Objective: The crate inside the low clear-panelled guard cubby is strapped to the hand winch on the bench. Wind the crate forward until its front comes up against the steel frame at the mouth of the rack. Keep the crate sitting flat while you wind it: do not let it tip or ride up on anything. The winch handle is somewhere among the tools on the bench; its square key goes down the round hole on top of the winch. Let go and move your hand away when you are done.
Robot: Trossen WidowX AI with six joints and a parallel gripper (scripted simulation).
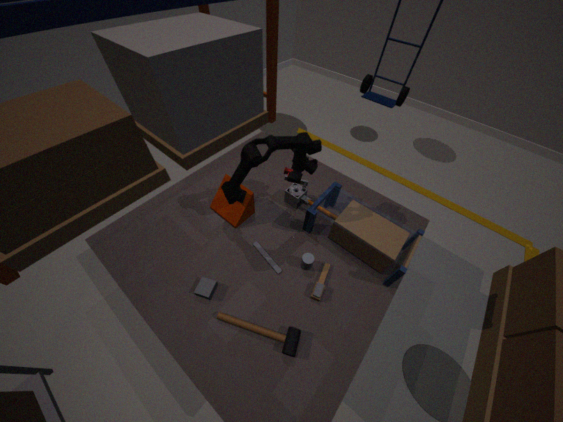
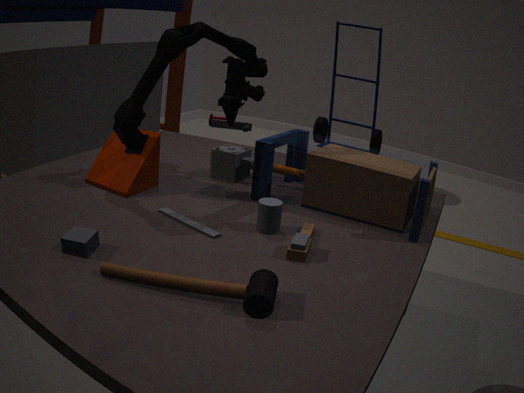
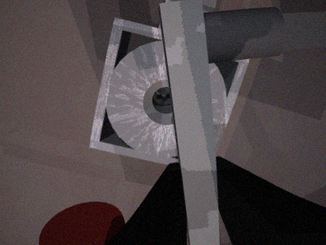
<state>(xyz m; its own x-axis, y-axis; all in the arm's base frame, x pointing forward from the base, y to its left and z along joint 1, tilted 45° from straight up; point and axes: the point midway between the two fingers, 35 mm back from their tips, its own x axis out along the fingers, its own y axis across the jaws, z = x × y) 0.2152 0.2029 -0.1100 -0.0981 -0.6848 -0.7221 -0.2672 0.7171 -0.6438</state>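
Observation:
My gripper (image 1: 294,177) (image 2: 230,122) (image 3: 195,169) is shut on the grey bar of the winch handle (image 2: 219,124) (image 3: 188,101), above the winch. The handle's red grip (image 1: 288,170) (image 2: 218,117) (image 3: 83,223) is at one end; its grey key end (image 3: 243,36) points sideways in the wrist view. The winch (image 1: 291,197) (image 2: 222,164) (image 3: 130,101) stands on the bench, its round top hole (image 3: 162,99) partly beside the bar in the wrist view. An orange strap (image 1: 322,209) (image 2: 287,170) runs to the crate (image 1: 373,231) (image 2: 359,186), flat behind the blue steel frame (image 1: 310,220) (image 2: 262,173) with a gap.
A grey cylinder (image 1: 307,259) (image 2: 269,216), a wooden tool (image 1: 324,274) (image 2: 308,230), a flat bar (image 1: 267,257) (image 2: 189,222), a grey block (image 1: 205,287) (image 2: 80,242) and a mallet (image 1: 290,341) (image 2: 261,294) lie on the bench. The cubby's rear frame (image 1: 394,275) (image 2: 419,211) stands behind the crate.

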